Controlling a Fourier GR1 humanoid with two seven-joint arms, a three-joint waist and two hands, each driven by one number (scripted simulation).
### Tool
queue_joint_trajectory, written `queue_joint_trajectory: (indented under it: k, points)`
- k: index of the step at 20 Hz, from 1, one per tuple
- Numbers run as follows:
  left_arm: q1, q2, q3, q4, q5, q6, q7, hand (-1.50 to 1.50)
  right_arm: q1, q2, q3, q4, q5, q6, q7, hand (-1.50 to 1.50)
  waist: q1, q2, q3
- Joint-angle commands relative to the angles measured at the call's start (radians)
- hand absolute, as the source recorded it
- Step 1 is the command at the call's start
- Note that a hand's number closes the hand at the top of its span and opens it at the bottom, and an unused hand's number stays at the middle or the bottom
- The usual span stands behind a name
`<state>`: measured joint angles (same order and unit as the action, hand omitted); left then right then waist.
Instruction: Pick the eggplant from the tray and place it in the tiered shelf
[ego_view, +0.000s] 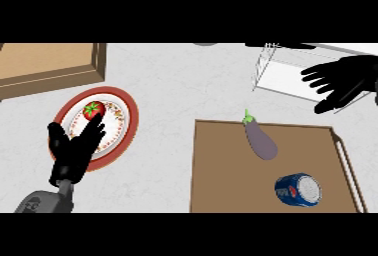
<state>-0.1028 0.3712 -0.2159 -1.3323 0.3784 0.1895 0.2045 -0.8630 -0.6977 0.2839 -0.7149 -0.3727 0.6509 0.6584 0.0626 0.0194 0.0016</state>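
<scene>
Two things lie in the tray: the eggplant at its far edge and a blue can nearer the robot. A tomato sits on the plate at left, by the open left hand. The right hand, fingers spread and holding nothing, hovers over the shelf, apart from the eggplant below-left of it.

Bright, even light, perhaps from overhead; faint shadows.

Pale grey mottled counter top
</scene>
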Motion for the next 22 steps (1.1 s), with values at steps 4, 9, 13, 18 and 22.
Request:
queue_joint_trajectory:
  k: [4,9,13,18,22]
  points:
    - [-0.041,0.002,0.031,0.065,0.011,-0.027,0.014,0.0,-0.262,0.15,0.004,0.183,-0.063,0.163,0.227,-1.5,-0.007,-0.005,-0.003]
    - [-0.016,0.012,0.03,0.046,0.006,-0.045,0.012,0.0,-0.338,0.264,0.069,0.27,0.008,0.116,0.268,-1.5,-0.001,-0.004,-0.003]
    - [-0.023,-0.04,0.007,0.05,-0.032,0.015,0.013,0.0,-0.38,0.336,0.118,0.326,0.085,0.065,0.263,-1.5,-0.008,-0.004,-0.002]
    - [-0.045,-0.016,0.037,0.067,-0.012,-0.035,0.01,0.0,-0.397,0.426,0.179,0.385,0.173,0.025,0.248,-1.5,-0.009,-0.002,-0.002]
    - [-0.003,-0.015,0.027,0.034,-0.023,-0.033,0.012,0.0,-0.395,0.467,0.192,0.444,0.197,0.048,0.245,-1.5,-0.006,-0.002,-0.002]
